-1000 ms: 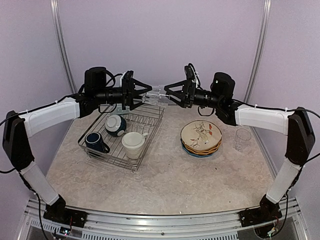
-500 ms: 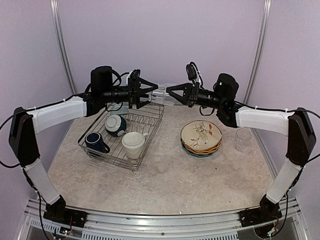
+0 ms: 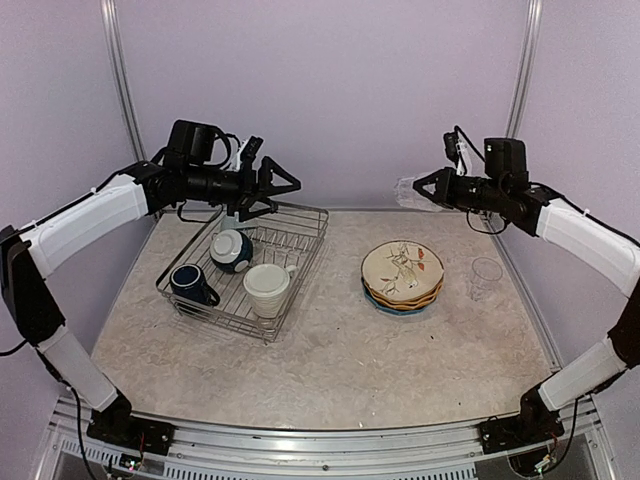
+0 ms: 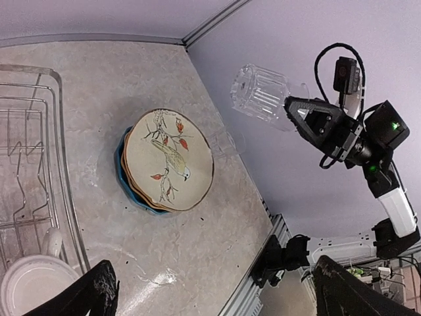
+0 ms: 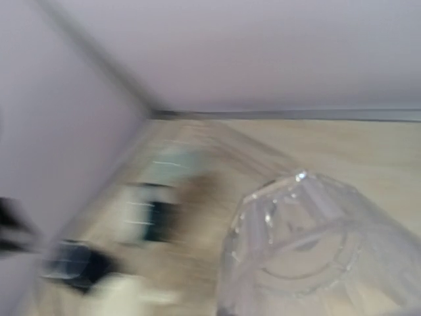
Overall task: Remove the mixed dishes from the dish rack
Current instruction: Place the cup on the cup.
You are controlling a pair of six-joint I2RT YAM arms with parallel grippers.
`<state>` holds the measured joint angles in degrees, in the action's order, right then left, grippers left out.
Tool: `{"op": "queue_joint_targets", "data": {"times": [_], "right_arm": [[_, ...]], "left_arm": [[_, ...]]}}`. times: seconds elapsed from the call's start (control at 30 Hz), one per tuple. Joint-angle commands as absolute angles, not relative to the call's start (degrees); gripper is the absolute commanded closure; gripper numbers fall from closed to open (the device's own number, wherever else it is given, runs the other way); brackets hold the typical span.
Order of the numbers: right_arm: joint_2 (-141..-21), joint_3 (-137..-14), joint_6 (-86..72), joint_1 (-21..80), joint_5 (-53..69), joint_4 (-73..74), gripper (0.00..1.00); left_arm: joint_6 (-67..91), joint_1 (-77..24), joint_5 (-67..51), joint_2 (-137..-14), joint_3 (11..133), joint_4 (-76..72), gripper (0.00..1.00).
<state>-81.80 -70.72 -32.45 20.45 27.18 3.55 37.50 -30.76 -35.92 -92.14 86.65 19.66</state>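
My right gripper [image 3: 425, 188] is shut on the rim of a clear glass [image 3: 405, 190], held on its side in the air above the table's far right. The left wrist view shows that glass [image 4: 260, 92] gripped by the right gripper [image 4: 294, 107]; in the blurred right wrist view the glass [image 5: 316, 243] fills the lower right. My left gripper [image 3: 285, 185] hangs open and empty over the far end of the dish rack [image 3: 300, 206]. In the rack are a navy mug [image 3: 190, 283], a large cream mug [image 3: 266, 288] and a dark white-lined bowl [image 3: 232, 250].
A stack of plates [image 3: 402, 275] with the cream floral one on top lies right of the rack. A second clear glass [image 3: 486, 277] stands upright near the right wall. The purple walls enclose the back and sides.
The left gripper let go of the clear glass and opened wide. The right gripper closed on the glass and carried it off to the right.
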Motion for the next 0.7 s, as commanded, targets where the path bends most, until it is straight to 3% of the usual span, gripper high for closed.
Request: {"op": "queue_joint_targets", "data": {"times": [0.0, 0.1, 0.2, 0.67], "right_arm": [[-78.34, -75.98, -12.75, 20.32, -0.17, 33.49, 1.00], [-80.50, -79.18, -10.09, 19.95, -15.96, 46.48, 1.00], [-83.72, -80.60, -9.47, 17.73, -22.82, 53.99, 1.00], [-88.85, -81.37, -9.21, 12.30, -12.00, 56.50, 1.00]], "left_arm": [[26.88, -30.48, -29.22, -93.35, 91.61, 36.80, 0.01], [24.57, -30.69, -27.45, -95.88, 93.32, 40.09, 0.01], [23.47, -30.76, -26.74, -98.15, 94.83, 41.89, 0.01], [22.13, -31.82, -22.50, -104.05, 98.48, 48.80, 0.09]]}}
